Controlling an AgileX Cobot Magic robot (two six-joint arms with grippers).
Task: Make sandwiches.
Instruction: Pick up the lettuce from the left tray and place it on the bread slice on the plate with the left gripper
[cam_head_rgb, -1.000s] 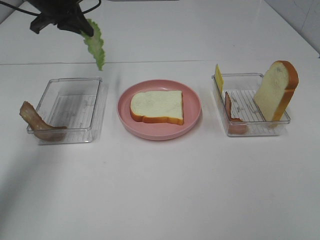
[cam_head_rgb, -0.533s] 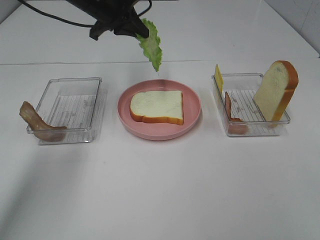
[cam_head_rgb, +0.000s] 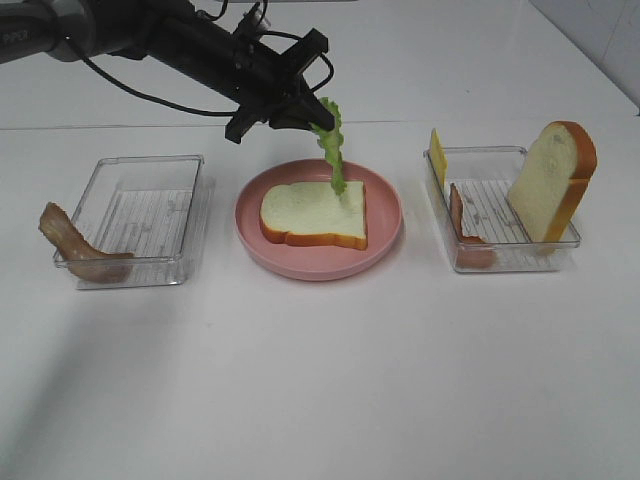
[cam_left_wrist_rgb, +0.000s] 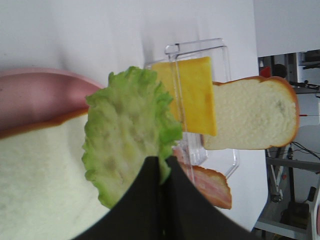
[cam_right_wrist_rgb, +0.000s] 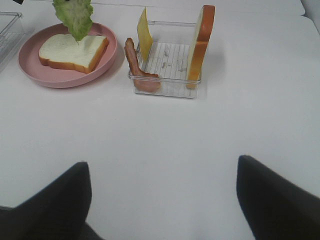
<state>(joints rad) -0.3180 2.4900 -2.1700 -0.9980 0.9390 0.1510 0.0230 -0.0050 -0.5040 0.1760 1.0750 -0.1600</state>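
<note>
My left gripper (cam_head_rgb: 303, 118) reaches in from the upper left and is shut on a green ruffled lettuce leaf (cam_head_rgb: 333, 152). The leaf hangs down over the far edge of a white bread slice (cam_head_rgb: 315, 213) lying flat on the round pink plate (cam_head_rgb: 250, 228). In the left wrist view the dark fingertips (cam_left_wrist_rgb: 162, 172) pinch the lettuce (cam_left_wrist_rgb: 127, 135) above the bread (cam_left_wrist_rgb: 35, 185). My right gripper (cam_right_wrist_rgb: 165, 200) stands open high over bare table, well short of the plate (cam_right_wrist_rgb: 30, 70) and the lettuce (cam_right_wrist_rgb: 74, 17).
A clear tray (cam_head_rgb: 500, 245) right of the plate holds an upright bread slice (cam_head_rgb: 555, 180), a yellow cheese slice (cam_head_rgb: 437, 155) and a bacon strip (cam_head_rgb: 462, 225). Left of the plate, another clear tray (cam_head_rgb: 140, 215) has a bacon strip (cam_head_rgb: 70, 245) draped over its near left corner.
My left arm has carried the lettuce rightward and down, from above the left tray to over the bread on the plate. Nothing else has moved.
</note>
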